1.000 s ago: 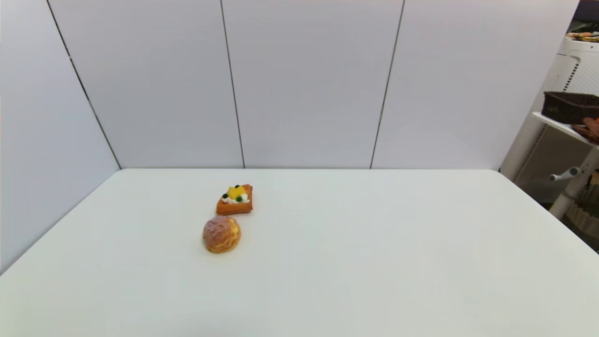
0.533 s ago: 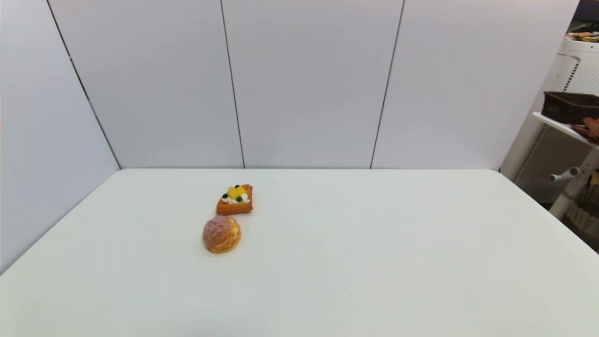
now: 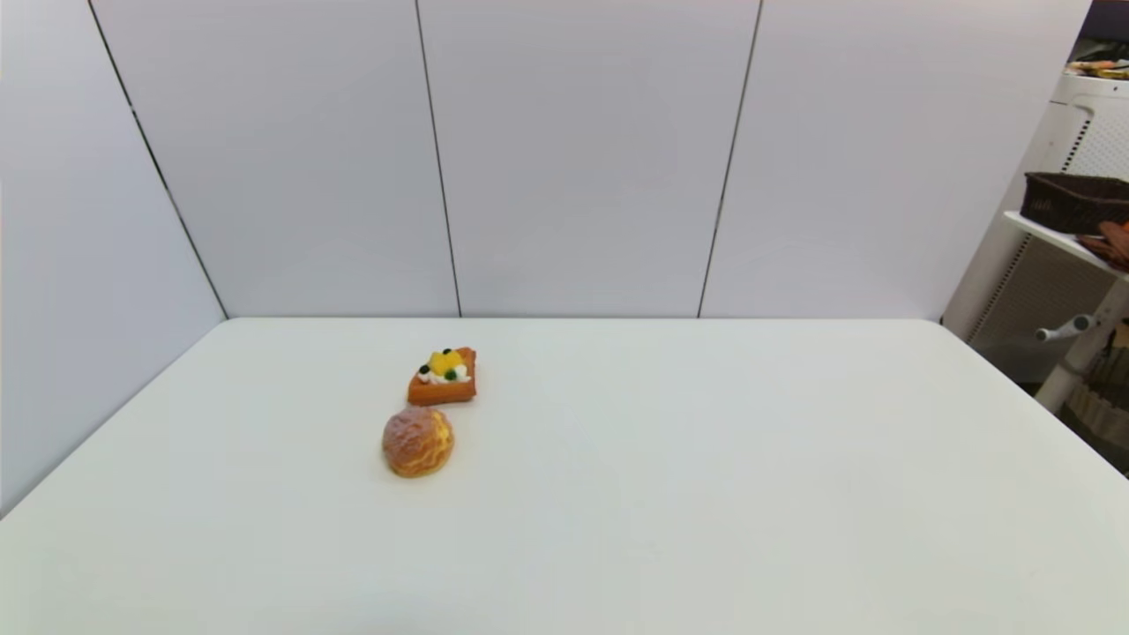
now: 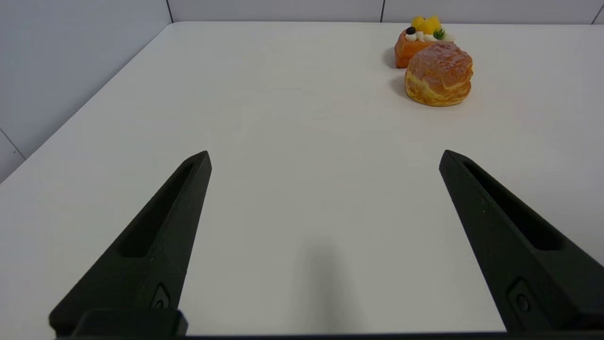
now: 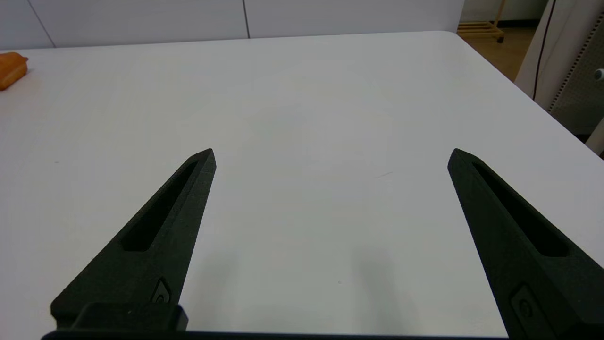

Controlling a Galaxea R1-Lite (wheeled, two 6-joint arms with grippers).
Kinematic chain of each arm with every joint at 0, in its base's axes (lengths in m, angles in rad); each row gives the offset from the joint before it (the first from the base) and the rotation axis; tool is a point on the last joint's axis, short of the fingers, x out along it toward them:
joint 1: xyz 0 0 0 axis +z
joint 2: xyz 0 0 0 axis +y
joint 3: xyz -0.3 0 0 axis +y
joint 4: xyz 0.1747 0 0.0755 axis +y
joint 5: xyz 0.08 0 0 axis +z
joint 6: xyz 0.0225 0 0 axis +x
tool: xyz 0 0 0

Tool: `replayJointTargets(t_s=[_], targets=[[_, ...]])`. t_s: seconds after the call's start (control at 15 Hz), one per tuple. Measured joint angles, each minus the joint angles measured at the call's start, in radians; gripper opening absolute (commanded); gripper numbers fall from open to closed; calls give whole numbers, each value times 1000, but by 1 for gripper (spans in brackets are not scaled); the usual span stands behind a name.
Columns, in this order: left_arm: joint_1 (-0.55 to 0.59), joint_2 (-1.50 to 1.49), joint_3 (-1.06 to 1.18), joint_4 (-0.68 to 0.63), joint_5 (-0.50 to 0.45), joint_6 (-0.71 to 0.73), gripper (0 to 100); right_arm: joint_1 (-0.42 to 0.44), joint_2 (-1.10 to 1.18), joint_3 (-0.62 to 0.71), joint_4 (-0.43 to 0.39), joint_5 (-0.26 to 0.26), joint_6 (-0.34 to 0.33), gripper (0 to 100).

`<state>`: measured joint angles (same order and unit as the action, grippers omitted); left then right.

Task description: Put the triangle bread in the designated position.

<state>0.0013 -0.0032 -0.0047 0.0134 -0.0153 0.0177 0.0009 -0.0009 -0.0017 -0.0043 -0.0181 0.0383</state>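
Note:
The triangle bread [image 3: 443, 377] is an orange-brown wedge topped with yellow fruit, white cream and dark berries, lying left of the table's middle. In the left wrist view the triangle bread [image 4: 415, 40] sits just behind a round golden bun [image 4: 439, 73]. My left gripper [image 4: 325, 158] is open over bare table, well short of both pastries, with nothing between its fingers. My right gripper [image 5: 330, 156] is open too, over bare table on the right side. Neither arm shows in the head view.
The round crackled bun [image 3: 418, 441] lies just in front of the triangle bread. The white table [image 3: 706, 459] is walled by grey panels at the back and left. A white shelf with a dark basket [image 3: 1074, 201] stands off the table's right edge.

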Motion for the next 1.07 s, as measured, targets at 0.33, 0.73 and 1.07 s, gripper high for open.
replayJointTargets(t_s=[0.33,0.73,1.07], targets=[[0,0,0,0,0,-1,100,0,0,0,0,0,0,100],[0,0,0,0,0,-1,100,0,0,0,2,0,-1,100],[0,0,0,0,0,-1,100,-1,1,0,0,0,6,100]])
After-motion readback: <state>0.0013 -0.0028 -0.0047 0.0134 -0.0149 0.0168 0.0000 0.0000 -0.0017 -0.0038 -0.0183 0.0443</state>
